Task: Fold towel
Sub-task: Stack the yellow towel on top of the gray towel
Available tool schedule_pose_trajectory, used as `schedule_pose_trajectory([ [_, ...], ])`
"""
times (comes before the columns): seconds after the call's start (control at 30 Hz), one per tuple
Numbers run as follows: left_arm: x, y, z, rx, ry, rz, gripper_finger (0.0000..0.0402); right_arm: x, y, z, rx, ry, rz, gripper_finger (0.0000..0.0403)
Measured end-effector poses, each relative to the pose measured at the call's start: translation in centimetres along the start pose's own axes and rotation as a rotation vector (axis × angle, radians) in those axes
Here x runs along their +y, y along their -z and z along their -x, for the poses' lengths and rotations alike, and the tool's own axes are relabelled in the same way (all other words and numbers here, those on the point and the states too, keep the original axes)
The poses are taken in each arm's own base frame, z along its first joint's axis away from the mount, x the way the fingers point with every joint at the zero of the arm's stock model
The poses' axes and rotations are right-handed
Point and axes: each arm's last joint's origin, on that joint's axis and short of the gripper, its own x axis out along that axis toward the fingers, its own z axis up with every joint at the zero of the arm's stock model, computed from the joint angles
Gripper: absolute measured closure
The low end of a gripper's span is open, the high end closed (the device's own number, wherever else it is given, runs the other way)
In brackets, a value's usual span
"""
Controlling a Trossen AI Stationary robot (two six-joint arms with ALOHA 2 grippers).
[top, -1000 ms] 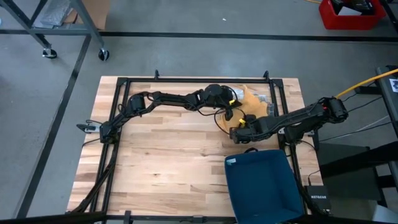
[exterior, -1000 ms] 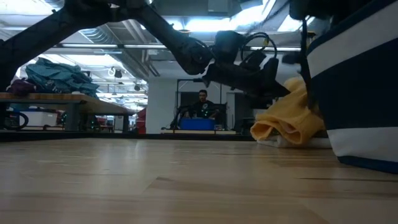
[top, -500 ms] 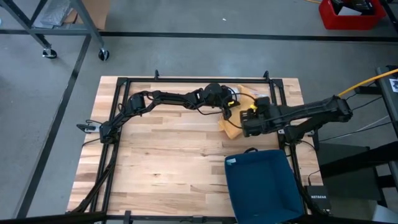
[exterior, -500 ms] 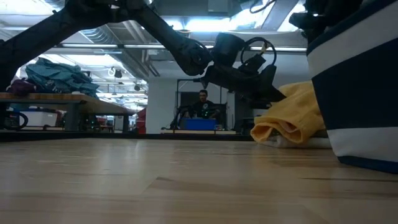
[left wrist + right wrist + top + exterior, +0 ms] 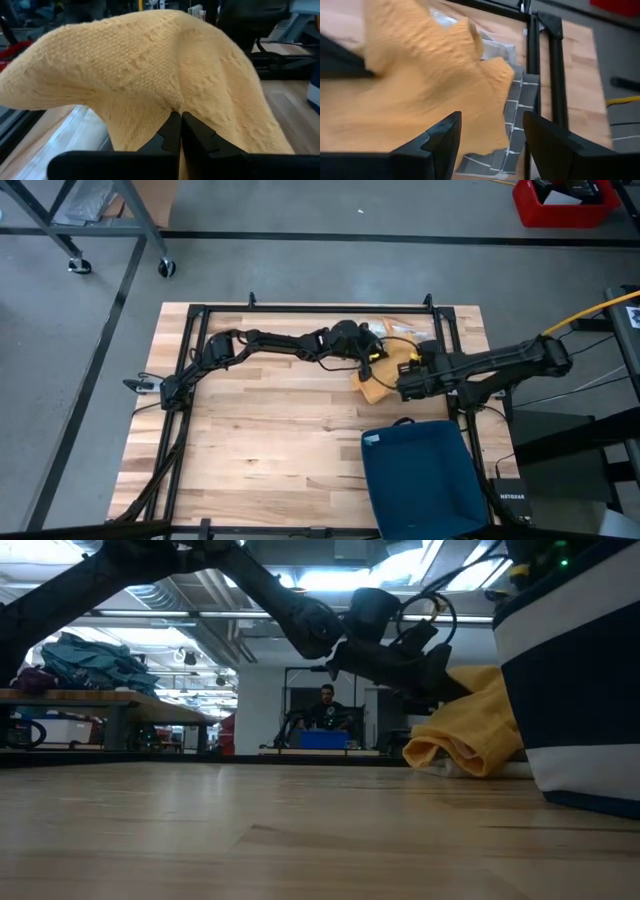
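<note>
Wooden table (image 5: 260, 430) carries a dark blue bin (image 5: 420, 475) at the near right corner. Yellow towel (image 5: 385, 375) lies bunched at the far right, just beyond the bin. Left gripper (image 5: 176, 131) clamped on a raised towel fold. Right gripper (image 5: 490, 140) hangs over the towel, fingers apart, holding nothing.

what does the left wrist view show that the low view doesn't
Only the left wrist view shows the left claw shut on a pinch of the yellow towel. Only the low view shows a person far behind and a bench piled with cloth. Both show the towel lifted off the wooden table.
</note>
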Motion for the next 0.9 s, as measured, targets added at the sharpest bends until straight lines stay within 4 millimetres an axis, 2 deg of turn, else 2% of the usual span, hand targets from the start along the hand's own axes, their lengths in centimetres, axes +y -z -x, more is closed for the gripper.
schedule_pose_trajectory([
  [0.27,-0.3,0.0,-0.1,-0.001,0.009,-0.002,0.0398,-1.4,0.8,-2.0,0.004,-0.166,-0.152,0.0184],
  [0.37,-0.3,-0.1,-0.1,-0.003,0.008,-0.003,0.0398,-2.0,1.6,-3.0,0.006,-0.163,-0.164,0.0184],
  [0.5,-0.2,-0.3,0.0,-0.016,0.006,-0.005,0.0398,-2.0,3.0,-4.4,0.116,-0.160,-0.191,0.0184],
  [0.57,-0.1,-0.6,0.1,-0.043,0.000,-0.010,0.0398,-1.6,3.2,-4.5,0.148,-0.179,-0.144,0.0185],
  [0.73,0.5,-1.3,0.3,-0.111,-0.016,-0.021,0.0398,-0.9,3.3,-4.5,0.165,-0.214,-0.160,0.0185],
  [0.9,1.1,-1.6,0.5,-0.143,-0.030,-0.006,0.0398,-0.9,3.5,-4.5,0.251,-0.212,-0.167,0.0185],
])
